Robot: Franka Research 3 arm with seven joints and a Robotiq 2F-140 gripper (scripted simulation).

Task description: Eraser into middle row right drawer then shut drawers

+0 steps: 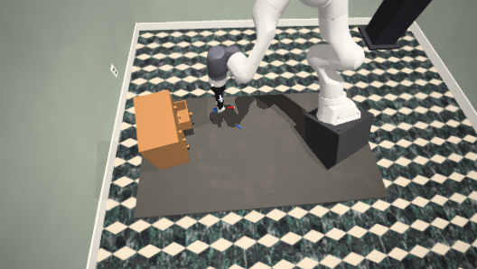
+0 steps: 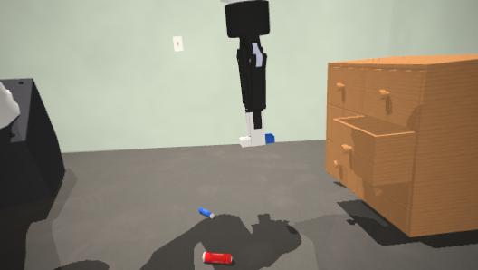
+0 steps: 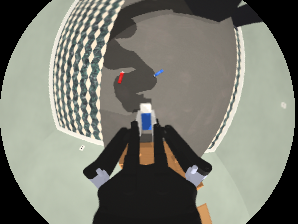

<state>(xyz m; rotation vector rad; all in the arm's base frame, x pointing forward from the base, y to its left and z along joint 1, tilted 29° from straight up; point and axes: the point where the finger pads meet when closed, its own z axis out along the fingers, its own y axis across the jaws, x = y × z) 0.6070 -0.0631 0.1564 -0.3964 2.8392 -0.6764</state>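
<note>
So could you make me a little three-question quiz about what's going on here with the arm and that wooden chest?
1. True or false: the black gripper holds the blue-and-white block eraser in the air.
2. Which drawer of the orange wooden chest stands open? A) top left B) middle right C) bottom left
3. Fill in: the small red cylinder and the small blue cylinder lie on the ___ table top.

Key: 1 true; 2 B; 3 grey.
</note>
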